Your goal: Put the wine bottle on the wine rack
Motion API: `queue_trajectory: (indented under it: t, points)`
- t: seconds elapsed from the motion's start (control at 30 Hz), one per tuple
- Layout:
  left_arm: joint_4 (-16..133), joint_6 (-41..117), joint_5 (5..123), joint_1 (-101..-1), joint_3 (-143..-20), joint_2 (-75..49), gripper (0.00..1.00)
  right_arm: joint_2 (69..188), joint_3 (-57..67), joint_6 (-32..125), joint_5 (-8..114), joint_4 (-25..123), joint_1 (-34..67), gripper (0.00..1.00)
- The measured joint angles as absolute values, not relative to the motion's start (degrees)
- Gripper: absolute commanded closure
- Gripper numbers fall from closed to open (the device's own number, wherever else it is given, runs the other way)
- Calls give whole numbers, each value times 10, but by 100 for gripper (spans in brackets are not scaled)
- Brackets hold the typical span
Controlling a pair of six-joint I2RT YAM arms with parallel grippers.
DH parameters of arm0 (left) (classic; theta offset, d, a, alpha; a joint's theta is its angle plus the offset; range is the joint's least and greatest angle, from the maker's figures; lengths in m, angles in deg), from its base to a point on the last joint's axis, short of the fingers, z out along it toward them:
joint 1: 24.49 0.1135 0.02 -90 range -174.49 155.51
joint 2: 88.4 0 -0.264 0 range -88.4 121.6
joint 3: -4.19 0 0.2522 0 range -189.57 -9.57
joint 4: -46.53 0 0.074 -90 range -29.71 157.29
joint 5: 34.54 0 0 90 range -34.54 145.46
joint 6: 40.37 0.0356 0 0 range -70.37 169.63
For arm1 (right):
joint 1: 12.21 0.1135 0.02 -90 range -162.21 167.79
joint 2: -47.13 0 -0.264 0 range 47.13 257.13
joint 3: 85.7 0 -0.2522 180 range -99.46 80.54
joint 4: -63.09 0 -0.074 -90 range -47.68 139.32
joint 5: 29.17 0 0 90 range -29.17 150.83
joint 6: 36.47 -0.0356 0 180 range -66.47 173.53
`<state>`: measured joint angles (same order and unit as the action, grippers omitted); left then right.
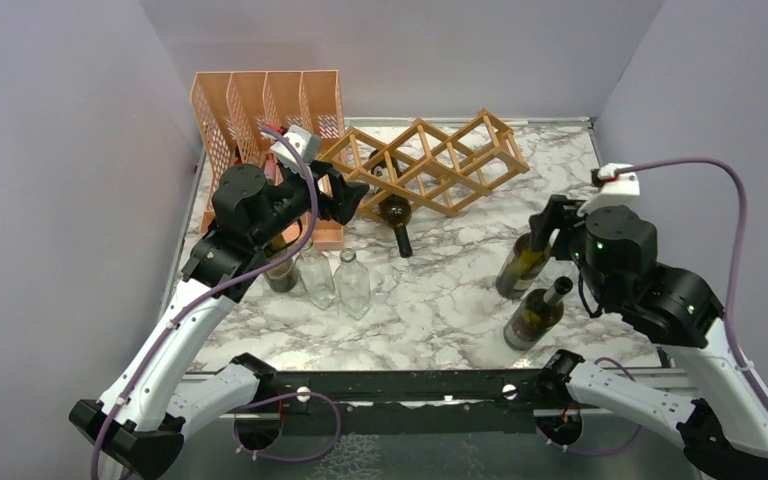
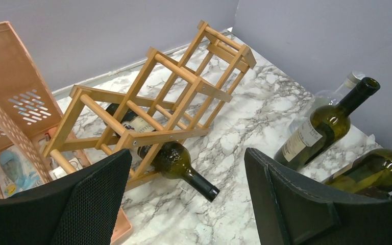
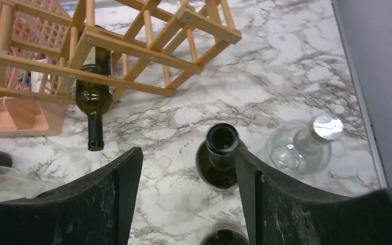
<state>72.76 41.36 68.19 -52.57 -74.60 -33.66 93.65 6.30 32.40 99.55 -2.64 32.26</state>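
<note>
The marble-topped table (image 1: 440, 300) carries all items noted. At its far left stands an orange perforated file organiser (image 1: 260, 110). Just beside it, toward the far middle, the wooden wine rack (image 1: 440, 160) sits askew to the back edge, its left end close against the organiser. One dark wine bottle (image 1: 396, 218) lies on its side in a lower cell at the rack's left end, with its neck projecting from the front toward the near edge. Two green-glass bottles stand on the right half of the table, well apart from the rack: an uncorked one (image 1: 520, 268) and a second (image 1: 535, 318) nearer the arm bases. A clear bottle with a silver cap (image 3: 298, 148) stands just beside the uncorked one (seen in the two wrist views only). Two clear glass bottles (image 1: 352, 285) stand together at the left, near the organiser's front. The left gripper (image 1: 352, 195) hangs in front of the rack's left end, near the lying bottle, with its jaws spread wide and nothing between them. The right gripper (image 1: 548, 222) hangs above the uncorked bottle with its jaws apart. The open mouth shows between the fingers (image 3: 286, 204), closer to the right-hand one, and no clamp on the glass is seen.
</note>
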Motion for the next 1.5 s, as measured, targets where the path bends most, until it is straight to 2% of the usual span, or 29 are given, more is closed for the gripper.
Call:
queue_trajectory:
  t: [0.2, 0.4, 0.67, 1.13, 1.4, 1.5]
  points:
    - [715, 413, 701, -526, -739, -337, 13, 902, 49, 276, 1018, -104, 322, 34]
    - [702, 405, 716, -526, -738, -332, 13, 863, 91, 255, 1004, -129, 322, 35]
    - [679, 385, 742, -526, -738, -317, 13, 835, 125, 233, 989, -138, 322, 47]
    - [659, 372, 754, -526, -738, -314, 14, 843, 161, 167, 1003, -136, 322, 48]
    - [655, 367, 755, -526, -738, -311, 14, 805, 214, 165, 1000, -98, 322, 58]
    - [655, 366, 755, -526, -738, -307, 14, 792, 228, 174, 994, -82, 322, 66]
